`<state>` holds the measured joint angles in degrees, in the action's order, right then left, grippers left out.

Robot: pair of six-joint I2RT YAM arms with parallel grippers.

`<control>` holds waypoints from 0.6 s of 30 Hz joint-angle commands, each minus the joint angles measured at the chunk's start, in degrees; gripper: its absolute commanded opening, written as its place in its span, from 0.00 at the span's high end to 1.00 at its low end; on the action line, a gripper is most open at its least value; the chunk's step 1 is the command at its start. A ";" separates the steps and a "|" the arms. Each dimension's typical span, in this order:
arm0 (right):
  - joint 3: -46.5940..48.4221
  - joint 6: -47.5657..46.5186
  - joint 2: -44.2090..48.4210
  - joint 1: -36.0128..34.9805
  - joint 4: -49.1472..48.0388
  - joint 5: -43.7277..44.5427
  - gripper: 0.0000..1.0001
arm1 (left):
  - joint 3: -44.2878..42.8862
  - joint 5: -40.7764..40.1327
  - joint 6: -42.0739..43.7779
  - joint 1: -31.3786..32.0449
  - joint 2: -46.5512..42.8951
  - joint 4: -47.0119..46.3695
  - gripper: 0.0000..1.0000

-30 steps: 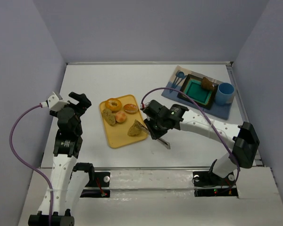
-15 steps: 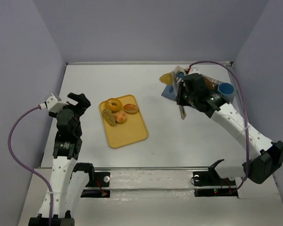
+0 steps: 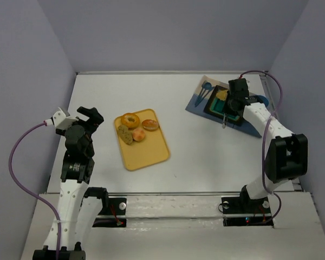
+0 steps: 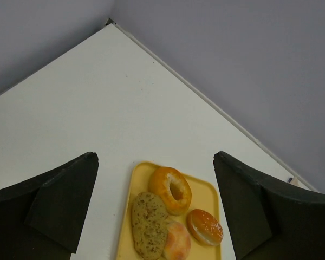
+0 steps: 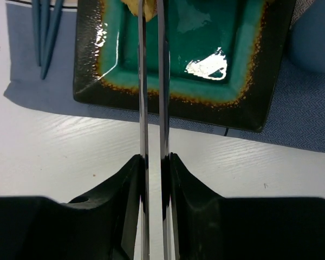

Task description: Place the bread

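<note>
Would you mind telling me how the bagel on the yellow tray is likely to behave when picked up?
The bagel lies flat, so it probably won't roll unless tipped on edge. Its glossy crust may be somewhat slippery, though the hole offers a finger purchase. It looks to touch the seeded slice, so lifting it might nudge that neighbour.
</note>
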<state>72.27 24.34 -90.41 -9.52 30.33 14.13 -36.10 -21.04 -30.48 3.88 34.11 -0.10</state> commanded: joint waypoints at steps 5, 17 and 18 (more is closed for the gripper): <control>0.94 0.19 1.72 0.73 -3.52 0.54 0.47 | 0.24 -1.46 -0.11 -0.10 0.26 -1.31 0.01; 0.43 -7.81 10.41 0.73 -5.09 -13.22 0.55 | 0.15 -1.55 -0.11 -0.19 -0.01 -1.31 0.01; -0.28 -8.34 11.21 0.73 -5.80 -17.17 0.55 | 0.15 -1.46 -0.11 -0.19 -0.09 -1.31 0.01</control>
<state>72.25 20.23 -83.92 -8.95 29.78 9.45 -36.10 -21.26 -30.52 3.88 34.37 0.30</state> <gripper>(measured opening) 0.459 0.990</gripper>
